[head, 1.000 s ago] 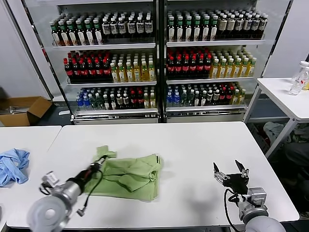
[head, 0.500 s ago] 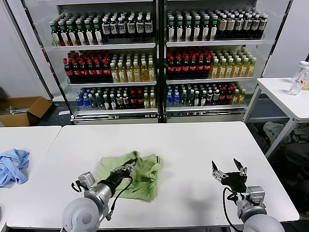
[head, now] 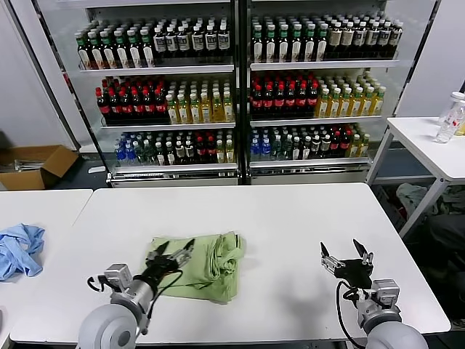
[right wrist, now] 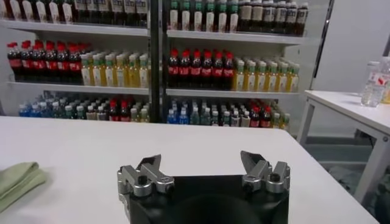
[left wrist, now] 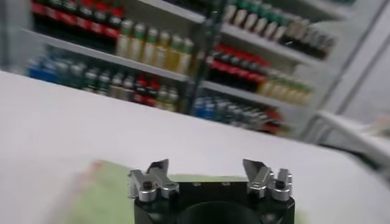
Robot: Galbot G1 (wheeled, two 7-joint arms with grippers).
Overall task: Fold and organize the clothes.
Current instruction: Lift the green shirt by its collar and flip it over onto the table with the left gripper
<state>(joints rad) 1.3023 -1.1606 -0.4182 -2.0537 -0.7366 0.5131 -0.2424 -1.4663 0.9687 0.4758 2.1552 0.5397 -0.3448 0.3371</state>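
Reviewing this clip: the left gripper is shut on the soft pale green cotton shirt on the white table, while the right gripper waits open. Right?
Not quite. The left gripper is open above the soft pale green cotton shirt, gripping nothing, as the head view shows. The right gripper does wait open.

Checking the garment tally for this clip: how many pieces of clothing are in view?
2: a folded pale green cotton shirt on the main white table, and a crumpled light blue garment on the neighbouring table at far left. More could be hidden within the fold.
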